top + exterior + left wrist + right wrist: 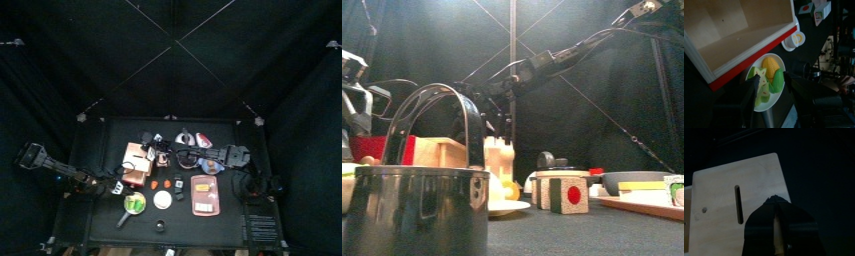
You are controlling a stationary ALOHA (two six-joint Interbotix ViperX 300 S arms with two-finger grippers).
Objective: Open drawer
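The drawer (135, 157) is a light-tan wooden box left of the table's middle. In the left wrist view its sliding part (737, 30) is an open tan box with a red front edge. It lies just beyond my left gripper (774, 84), whose jaws stand apart and hold nothing. My right arm reaches across the middle of the table. My right gripper (774, 203) is shut, its tip against the drawer's pale wooden panel (731, 188), beside a narrow slot. I cannot tell whether it pinches anything.
A frying pan with a corn cob and green pieces (769, 80) lies under the left gripper, next to a small white plate with an egg on it. A pink-brown tray (203, 195) lies to the right. A metal pot (416, 212) and a block with a red dot (567, 194) stand near the front.
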